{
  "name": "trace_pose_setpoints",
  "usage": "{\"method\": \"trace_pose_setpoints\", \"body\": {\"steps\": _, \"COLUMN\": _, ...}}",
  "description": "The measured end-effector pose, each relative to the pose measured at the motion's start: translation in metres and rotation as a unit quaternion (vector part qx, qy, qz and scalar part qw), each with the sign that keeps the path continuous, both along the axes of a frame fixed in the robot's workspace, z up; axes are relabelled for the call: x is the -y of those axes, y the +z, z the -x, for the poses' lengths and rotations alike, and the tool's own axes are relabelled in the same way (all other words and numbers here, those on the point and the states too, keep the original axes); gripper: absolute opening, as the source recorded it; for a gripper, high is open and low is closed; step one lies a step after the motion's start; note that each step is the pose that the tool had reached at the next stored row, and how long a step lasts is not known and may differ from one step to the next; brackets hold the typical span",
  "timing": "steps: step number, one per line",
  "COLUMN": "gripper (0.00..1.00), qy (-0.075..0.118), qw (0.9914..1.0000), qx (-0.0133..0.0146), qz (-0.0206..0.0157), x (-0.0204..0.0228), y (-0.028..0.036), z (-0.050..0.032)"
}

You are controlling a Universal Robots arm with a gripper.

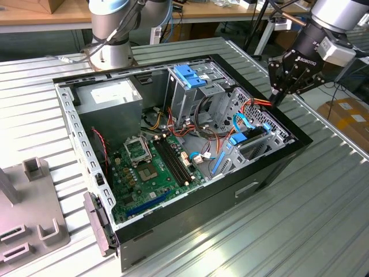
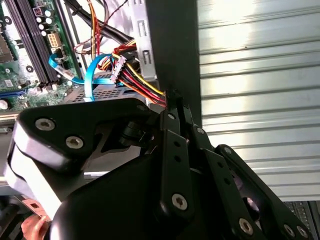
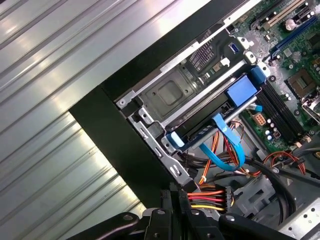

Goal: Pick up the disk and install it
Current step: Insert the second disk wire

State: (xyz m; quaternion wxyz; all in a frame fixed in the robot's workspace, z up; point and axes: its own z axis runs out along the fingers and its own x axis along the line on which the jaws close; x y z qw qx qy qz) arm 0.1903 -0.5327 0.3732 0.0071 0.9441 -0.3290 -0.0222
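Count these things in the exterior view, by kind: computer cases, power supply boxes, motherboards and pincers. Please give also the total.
Computer case: 1
Power supply box: 1
Motherboard: 1
Pincer: 1
Total: 4

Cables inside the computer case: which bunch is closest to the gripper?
The red, orange and yellow wire bundle at the edge of the case, right beside the gripper; the flat blue cable lies further inside.
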Motion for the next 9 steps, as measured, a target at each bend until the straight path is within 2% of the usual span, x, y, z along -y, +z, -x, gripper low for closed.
{"method": "trace_pose_setpoints", "body": {"steps": 2, "gripper": 0.16, "qy": 0.0, "qw": 1.0, "qx": 0.0024, "qz": -0.0001, "x": 0.0, "y": -0.0001, "z": 0.0098}}
{"method": "trace_pose_setpoints", "body": {"steps": 4, "gripper": 0.16, "qy": 0.0, "qw": 1.0, "qx": 0.0031, "qz": 0.0, "x": 0.0, "y": 0.0, "z": 0.0139}}
{"method": "trace_pose_setpoints", "body": {"steps": 9, "gripper": 0.16, "qy": 0.0, "qw": 0.99997, "qx": 0.0083, "qz": 0.0, "x": 0.0, "y": -0.0001, "z": 0.0363}}
